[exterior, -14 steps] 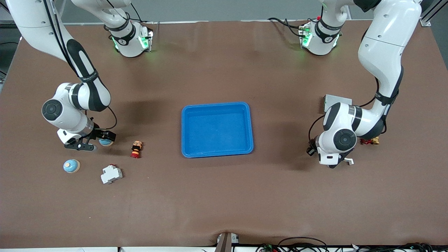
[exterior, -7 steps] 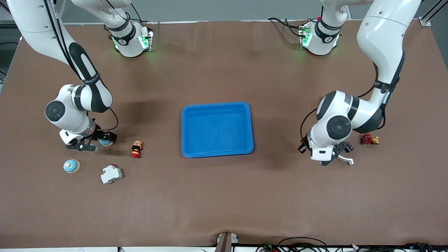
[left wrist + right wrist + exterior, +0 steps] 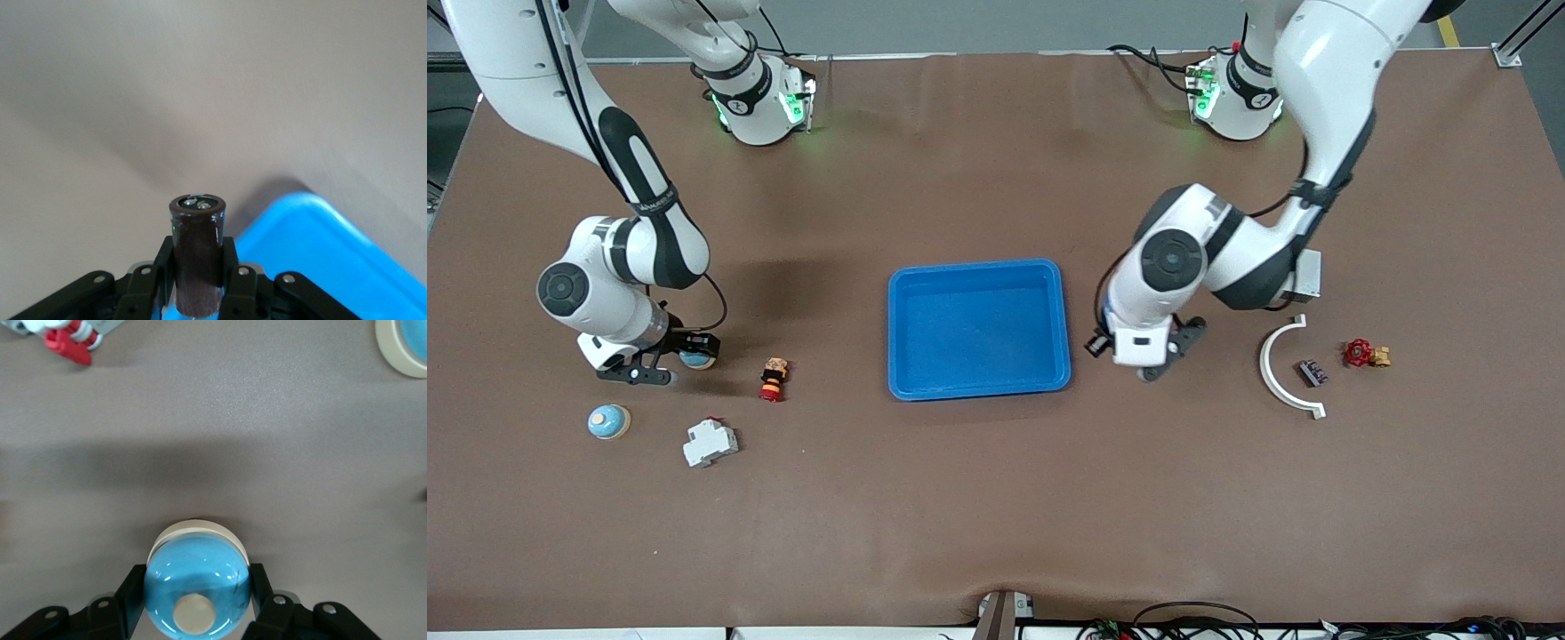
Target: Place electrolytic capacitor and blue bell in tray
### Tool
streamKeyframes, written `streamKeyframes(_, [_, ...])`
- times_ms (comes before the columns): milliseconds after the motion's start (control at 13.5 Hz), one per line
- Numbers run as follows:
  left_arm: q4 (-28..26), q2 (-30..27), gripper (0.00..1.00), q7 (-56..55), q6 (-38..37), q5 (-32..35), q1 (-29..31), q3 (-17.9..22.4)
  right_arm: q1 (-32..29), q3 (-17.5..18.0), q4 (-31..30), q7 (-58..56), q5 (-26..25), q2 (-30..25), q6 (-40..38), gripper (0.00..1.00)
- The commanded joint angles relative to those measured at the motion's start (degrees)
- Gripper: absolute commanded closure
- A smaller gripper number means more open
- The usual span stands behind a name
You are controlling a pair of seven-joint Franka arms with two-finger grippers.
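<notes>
Left pincer (image 3: pixel 1160 353) is clamped on the electrolytic capacitor (image 3: pixel 197 260), which stands upright between the fingers. It hangs over the bench (image 3: pixel 996 498) mid-frame in the front view, just beside the tray (image 3: pixel 978 265) at the left arm's end.

Right pincer (image 3: pixel 665 364) is low at the right arm's end, mid-height in the frame. Its fingers are closed against both sides of the blue bell (image 3: pixel 197 583), which looks to be sitting on the bench, not lifted.

My read on the step: the capacitor is in transit and the bell is grasped but not raised. The tray is empty.

What you need next:
- Left: carry across the rim until the capacitor is over the tray floor, lower it, then release. It's tall and narrow, so it will likely tip if dropped from height.
- Right: lift straight up before you traverse. The dome is smooth, so watch for slip.
- Both arms converge on the tray, so stagger them.

What each view gives you:
- The front view hides the capacitor under the left wrist. Only the left wrist view confirms the hold, and it shows a tray corner close by.
- The right wrist view shows finger contact on the bell, which the front view can't resolve.
- Only the front view places a second bell (image 3: pixel 608 421) lower in the frame. The right wrist view catches just its edge.
</notes>
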Motion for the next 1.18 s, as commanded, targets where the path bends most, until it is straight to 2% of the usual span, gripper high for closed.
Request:
streamKeyframes(0, [1.07,4.77,1.0,-6.58,5.53,-0.01,-4.78,0.09,1.67,0.16,3.16,5.42,0.27,-6.01,-11.03,1.0])
streamKeyframes(221, [1.15,7.32,1.0,-14.05,9.5,0.42,-10.23,0.27,7.29,0.25,3.7,16.23,0.36,-12.08,-16.51,1.0])
streamKeyframes(517, [0.98,8.74,1.0,-17.84,9.68,0.87,-14.2,2.38,19.14,0.43,3.52,35.28,0.53,-14.9,-18.1,1.0])
streamKeyframes(664, [0.89,8.65,0.38,-18.12,9.33,0.87,-14.2,2.46,25.74,0.34,4.83,44.96,0.53,-14.38,-17.67,1.0])
streamKeyframes(738, [1.15,8.3,0.0,-18.03,9.33,0.87,-13.85,2.38,27.68,0.34,6.24,48.31,0.53,-14.03,-17.75,1.0])
streamKeyframes(960, [1.59,5.33,0.0,-17.68,8.46,1.04,-11.58,2.73,33.48,0.34,8.7,56.76,0.53,-11.66,-17.14,1.0])
streamKeyframes(1107, [1.59,0.85,0.0,-14.45,3.38,3.84,-7.46,2.82,37.0,0.34,8.89,61.86,0.53,-9.47,-14.78,1.0])
